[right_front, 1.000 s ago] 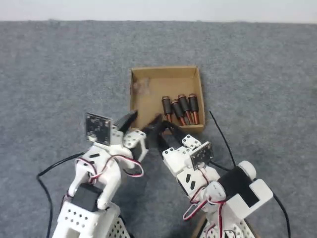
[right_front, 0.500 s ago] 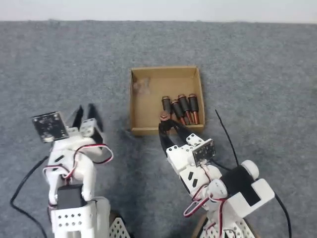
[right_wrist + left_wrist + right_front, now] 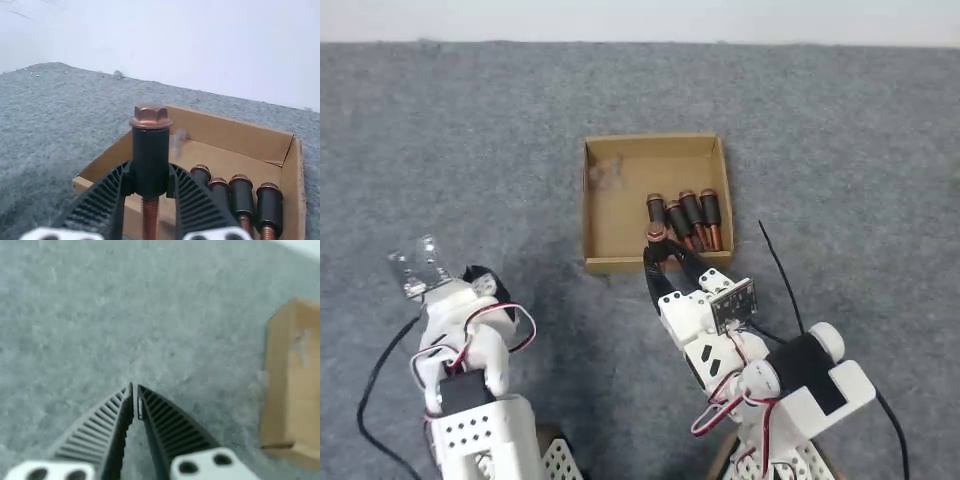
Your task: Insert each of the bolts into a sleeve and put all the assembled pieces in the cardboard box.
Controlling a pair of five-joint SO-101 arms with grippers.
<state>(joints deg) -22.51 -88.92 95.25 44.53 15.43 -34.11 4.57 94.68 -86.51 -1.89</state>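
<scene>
The cardboard box (image 3: 620,200) sits mid-table, and several assembled pieces (image 3: 686,219) lie side by side at its near right corner. My right gripper (image 3: 660,250) hangs at the box's front wall, shut on an upright black sleeve (image 3: 150,155) with a copper bolt (image 3: 151,116) through it. The bolt head sticks out above and the shank below the fingers (image 3: 197,200). My left gripper (image 3: 135,388) is shut on nothing over bare carpet, with the box (image 3: 295,380) off to one side. The left arm (image 3: 470,330) is drawn back at the table's left.
Grey carpet covers the whole table. A small pale scrap (image 3: 607,175) lies in the box's far left corner. Cables (image 3: 775,275) trail beside the right arm and others (image 3: 380,370) beside the left arm. Open carpet lies to the left of the box.
The left arm has pulled back from the box front to the left, and its gripper has shut. The right gripper, with the assembled piece, has shifted slightly right, staying at the box's front wall.
</scene>
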